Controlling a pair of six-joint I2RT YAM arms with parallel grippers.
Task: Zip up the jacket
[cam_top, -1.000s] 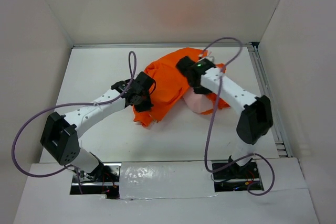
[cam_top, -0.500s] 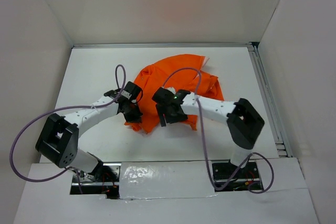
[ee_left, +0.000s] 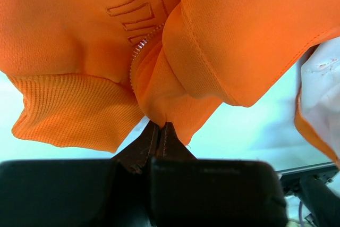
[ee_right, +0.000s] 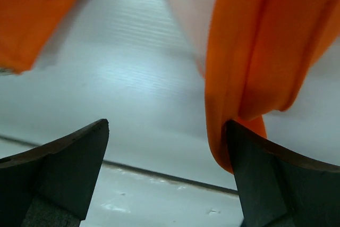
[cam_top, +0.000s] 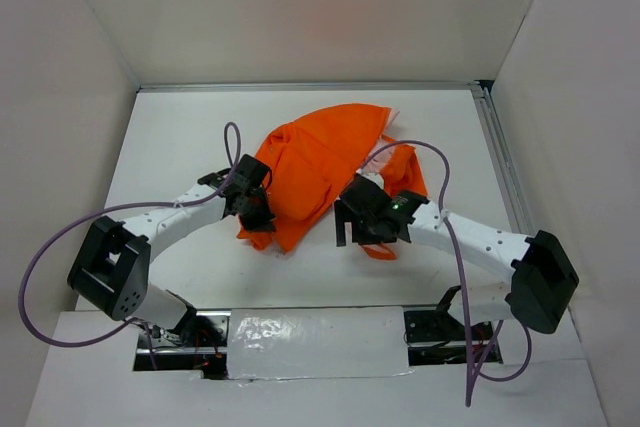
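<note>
The orange jacket [cam_top: 318, 159] lies crumpled mid-table, a bit of pale lining showing at its right side. My left gripper [cam_top: 257, 214] is shut on a fold of the jacket's lower edge [ee_left: 159, 115], beside the ribbed hem [ee_left: 69, 107]. The silver zipper [ee_left: 139, 51] runs up just above that pinch. My right gripper [cam_top: 352, 231] stands open at the jacket's near right edge. In the right wrist view an orange fabric edge [ee_right: 234, 78] hangs against the inner face of the right finger [ee_right: 276, 179], between the open jaws [ee_right: 167, 126].
White walls enclose the table [cam_top: 180, 137] on three sides, with a metal rail [cam_top: 505, 177] along the right. Both arm bases sit at the near edge. Purple cables loop over each arm.
My right gripper opened, let go of the jacket's far part and swung back to its near right edge. The left gripper drew the hem a little toward me, and the jacket shifted.
</note>
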